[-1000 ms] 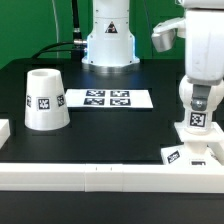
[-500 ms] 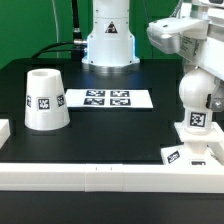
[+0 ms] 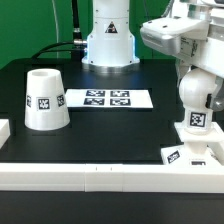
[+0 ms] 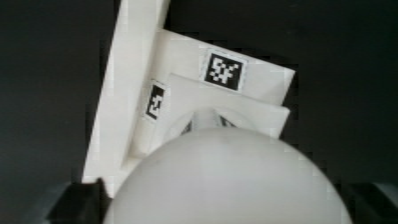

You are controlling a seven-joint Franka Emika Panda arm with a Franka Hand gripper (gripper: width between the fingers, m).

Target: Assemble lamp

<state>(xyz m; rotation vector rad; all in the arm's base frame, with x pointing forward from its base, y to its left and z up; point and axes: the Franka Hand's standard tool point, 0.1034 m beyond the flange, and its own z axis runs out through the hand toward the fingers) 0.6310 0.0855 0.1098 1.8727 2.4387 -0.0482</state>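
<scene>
The bulb [image 3: 197, 103] stands upright on the base [image 3: 192, 148], at the exterior view's right, close to the white rail [image 3: 100, 176] at the front edge of the table [image 3: 110, 135]. I judge that the first joint of the lamp is made or nearly made, because the bulb sits straight on the base. Whether it is screwed fully in, the pictures do not tell.

The shade [image 3: 44, 99] is well apart, at the exterior view's left, mouth up, with its tag to the camera. Nothing touches it. So the second part of the work is left: to bring the shade across and put it over the bulb.

The arm is above the bulb in the exterior view, but its upper part runs out of the picture; the gripper itself shows at the bulb, partly hidden by it. In the wrist view the round top of the bulb [image 4: 222, 180] fills the lower half, very near to the camera, with the base [image 4: 222, 85] and its tags behind it. Two dark shapes at the lower corners may be the fingers, on both sides of the bulb. If they press the bulb or stand free of it, I cannot tell.

The marker board [image 3: 106, 98] lies flat in the middle of the table, between the shade and the bulb.
</scene>
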